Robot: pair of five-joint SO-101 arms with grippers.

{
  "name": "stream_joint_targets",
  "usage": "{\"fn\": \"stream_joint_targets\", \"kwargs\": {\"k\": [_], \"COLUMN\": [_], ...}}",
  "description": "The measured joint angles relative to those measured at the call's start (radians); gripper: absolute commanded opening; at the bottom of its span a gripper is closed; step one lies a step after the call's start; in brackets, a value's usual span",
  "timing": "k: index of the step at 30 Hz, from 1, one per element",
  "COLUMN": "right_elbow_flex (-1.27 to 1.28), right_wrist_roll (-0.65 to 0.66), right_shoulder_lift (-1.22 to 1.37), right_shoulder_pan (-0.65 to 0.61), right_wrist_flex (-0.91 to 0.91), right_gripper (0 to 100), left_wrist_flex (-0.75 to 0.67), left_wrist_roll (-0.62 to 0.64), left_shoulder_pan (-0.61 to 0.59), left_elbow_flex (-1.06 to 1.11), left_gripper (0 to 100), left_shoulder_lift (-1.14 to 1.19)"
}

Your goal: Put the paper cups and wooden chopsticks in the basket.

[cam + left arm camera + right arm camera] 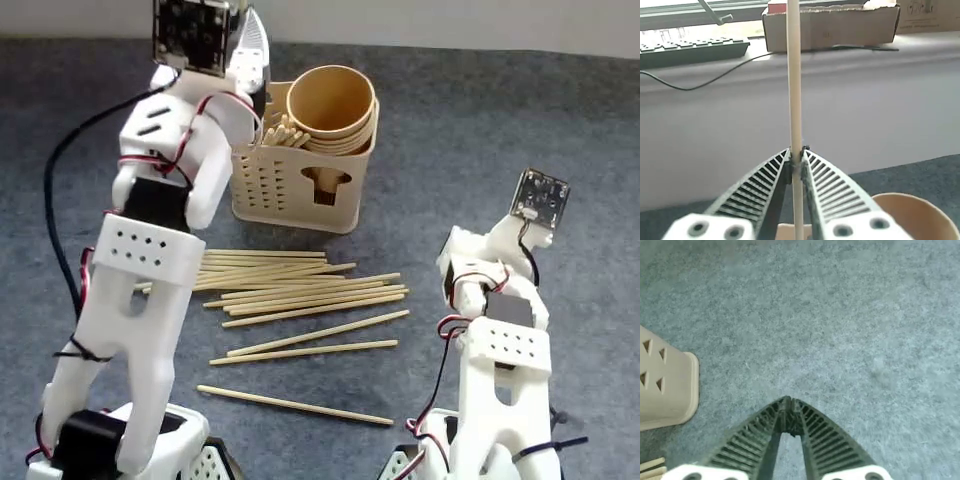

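A beige basket stands at the back of the grey mat, with stacked paper cups and several wooden chopsticks inside it. More chopsticks lie scattered on the mat in front of it. My left gripper is shut on one chopstick, held upright above the basket's left side, with a paper cup rim just below. In the high view the left gripper is raised beside the cups. My right gripper is shut on nothing, low over bare mat to the right of the basket corner.
The right arm stands at the front right, away from the chopstick pile. Bare mat lies to the right of the basket. Beyond the table, a white wall rises to a ledge carrying a cardboard box and a keyboard.
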Motion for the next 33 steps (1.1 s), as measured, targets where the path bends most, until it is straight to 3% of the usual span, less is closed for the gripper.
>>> {"fn": "stream_joint_targets", "kwargs": {"k": [4, 15, 20, 33], "right_elbow_flex": [0.031, 0.031, 0.031, 0.031], "right_wrist_roll": [0.000, 0.040, 0.048, 0.048], "right_shoulder_lift": [0.000, 0.000, 0.000, 0.000], "right_shoulder_pan": [0.002, 0.000, 0.000, 0.000], "right_wrist_flex": [-0.063, -0.075, -0.075, -0.075], "right_gripper": [1.0, 1.0, 1.0, 1.0], "left_wrist_flex": [-0.060, 0.017, 0.166, 0.591], "left_wrist_roll": [0.000, 0.006, 0.006, 0.006], "left_shoulder_pan": [-0.026, -0.081, -0.077, -0.038], "left_elbow_flex": [0.121, 0.155, 0.155, 0.155], "left_gripper": [13, 14, 13, 13], "left_shoulder_lift": [0.002, 0.002, -0.012, -0.318]}}
